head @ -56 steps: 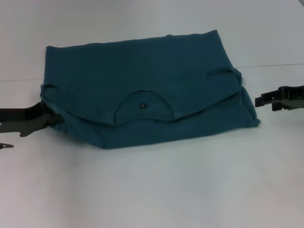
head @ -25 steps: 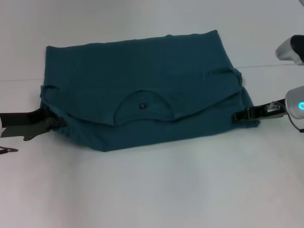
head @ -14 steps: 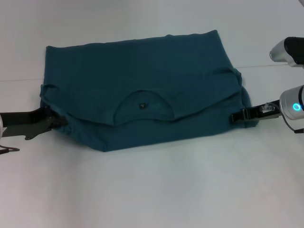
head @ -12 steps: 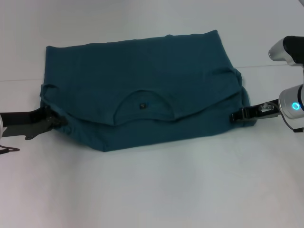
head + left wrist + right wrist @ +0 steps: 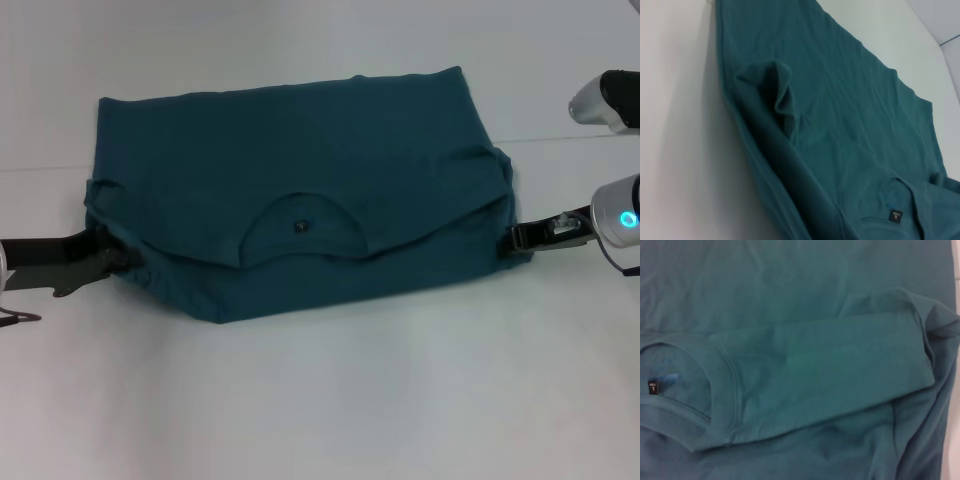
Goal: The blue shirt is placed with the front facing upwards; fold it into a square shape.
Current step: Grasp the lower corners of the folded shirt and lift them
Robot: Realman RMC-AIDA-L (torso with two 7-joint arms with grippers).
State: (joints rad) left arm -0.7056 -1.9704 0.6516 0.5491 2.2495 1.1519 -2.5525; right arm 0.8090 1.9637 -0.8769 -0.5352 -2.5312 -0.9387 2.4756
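The blue shirt (image 5: 300,210) lies in the middle of the white bench (image 5: 330,400), already folded into a wide, somewhat lopsided block. The lettered front is not showing. What faces up is plain teal cloth, with the round collar (image 5: 303,232) and its small dark label (image 5: 298,226) at about 6 o'clock on the upper layer. A second layer pokes out beneath it along the near edge. In the right wrist view a sleeve (image 5: 825,370) is tucked flat across the body beside the collar, so the sides look to have been brought in.

The left end effector (image 5: 122,260) is at the shirt's 8 o'clock corner, a little above the bench and right against the cloth. The right end effector (image 5: 520,240) sits at the 4 o'clock corner, touching the edge there. The left one is shut, pinching fabric, and the right one is nearly closed and still closing on the cloth.

By my reckoning the job is well along but not finished. The bundle is wider than it is deep and its edges are uneven, so at least one more fold across, plus some squaring up, seems to remain.
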